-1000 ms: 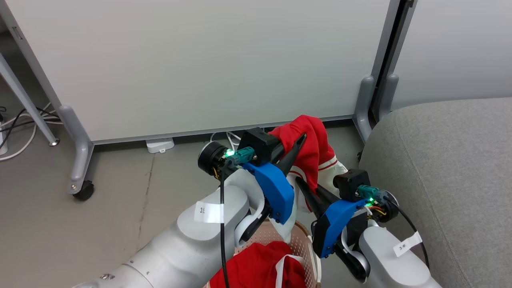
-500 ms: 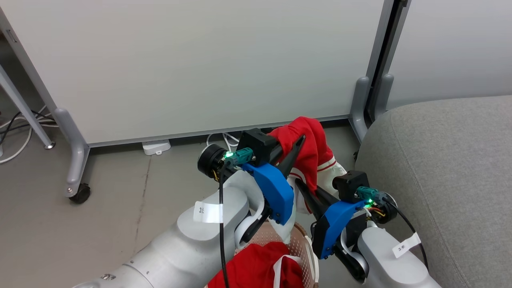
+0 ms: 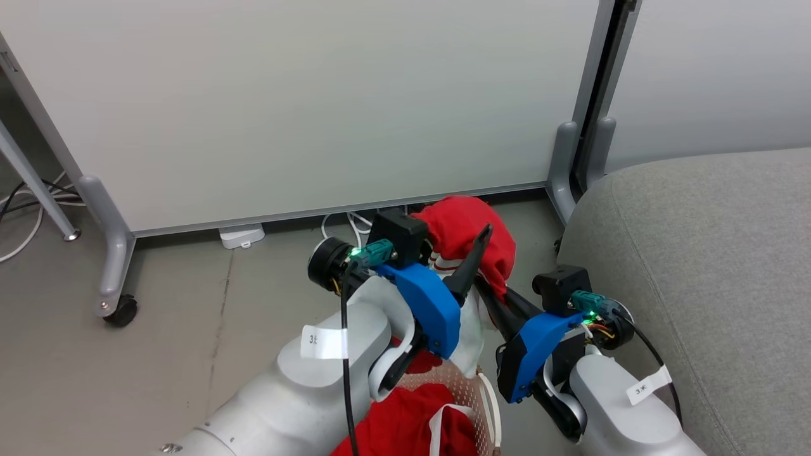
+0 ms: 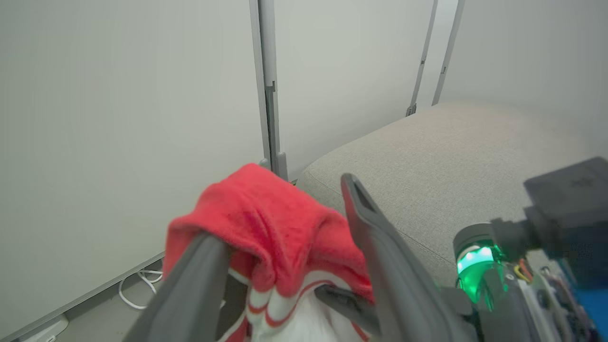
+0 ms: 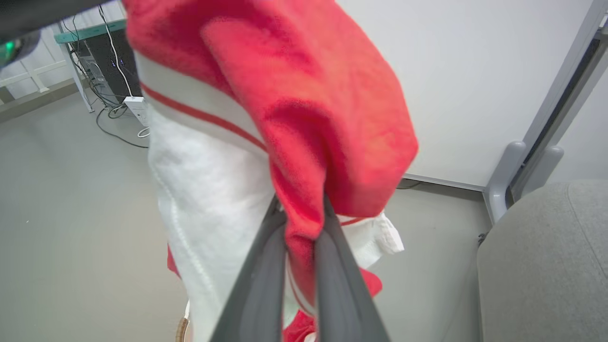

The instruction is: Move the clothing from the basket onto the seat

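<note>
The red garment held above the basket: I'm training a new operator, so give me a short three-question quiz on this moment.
1. True or false: the right jaws are shut on the red garment.
2. Pick one: seen from the basket, the grey seat lies A) to the robot's left, B) to the robot's right, C) underneath it.
3. How do the left jaws stand, and where is the garment's fabric there?

Key: 1 true. 2 B. 3 Open, with red fabric draped over one finger.
</note>
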